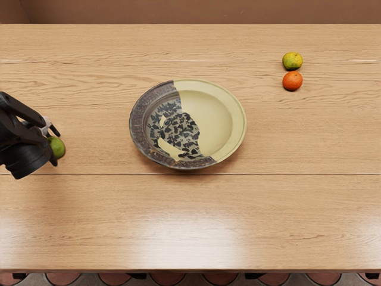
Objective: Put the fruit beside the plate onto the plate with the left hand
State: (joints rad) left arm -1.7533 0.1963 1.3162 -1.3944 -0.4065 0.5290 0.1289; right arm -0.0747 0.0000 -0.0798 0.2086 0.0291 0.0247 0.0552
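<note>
Green fruit [58,146], small, round and smooth, peeks from beside the dark, blocky left hand [27,149], well left of the plate [240,119]. Whether the hand is clamped on it I cannot tell. The round, shallow plate is glossy cream and dark-patterned, on a wood-grain table [190,214].

Pale wooden surface [190,214], grain running side to side. Far across it from the fingers [51,127], and further back: a yellow-green citrus [292,61], with an orange citrus [292,80] just in front of it, nearly touching. Brown wall [190,11] behind.
</note>
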